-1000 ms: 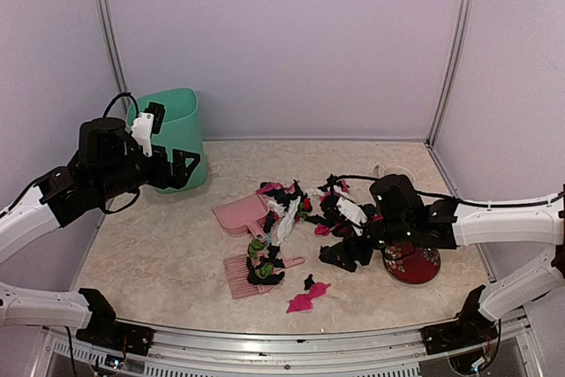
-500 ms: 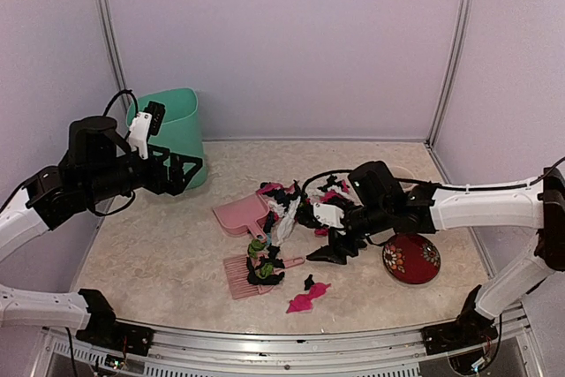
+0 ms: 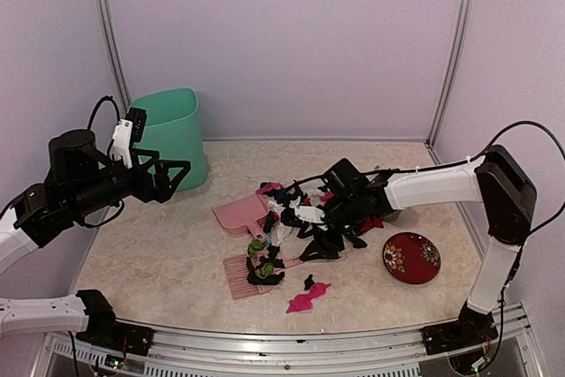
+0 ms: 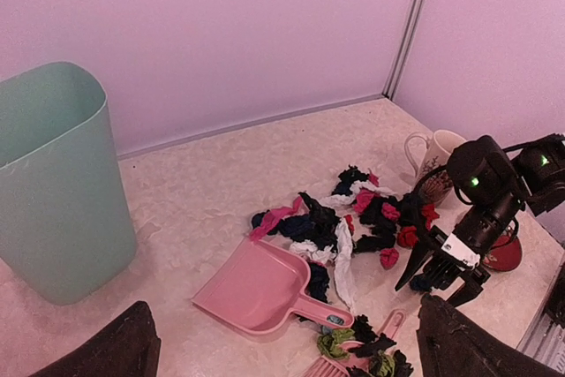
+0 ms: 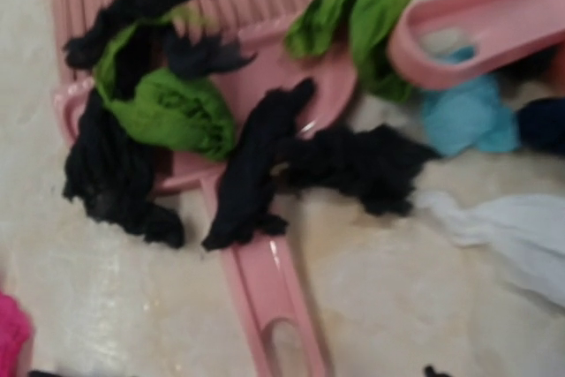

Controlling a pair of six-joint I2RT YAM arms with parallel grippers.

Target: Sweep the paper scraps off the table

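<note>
The paper scraps (image 3: 296, 209), black, magenta, red, white and green, lie in a heap at the middle of the table (image 3: 159, 253). Some lie on a pink brush (image 3: 252, 271), and one magenta scrap (image 3: 306, 297) lies alone in front. My right gripper (image 3: 322, 245) is open, low over the heap's front edge near the brush handle. The right wrist view shows black and green scraps (image 5: 256, 165) on the brush (image 5: 274, 306); its fingers are out of frame. My left gripper (image 3: 163, 178) is open and empty, raised beside the green bin, with the scraps (image 4: 371, 218) far ahead of it.
A pink dustpan (image 3: 240, 215) lies left of the heap, its mouth to the left. A green bin (image 3: 172, 134) stands at the back left. A red patterned bowl (image 3: 410, 258) sits at the right. A white mug (image 4: 433, 152) stands behind the right arm.
My right gripper has moved left from beside the red bowl into the scrap heap near the brush handle. My left gripper has drawn back to the left, still open.
</note>
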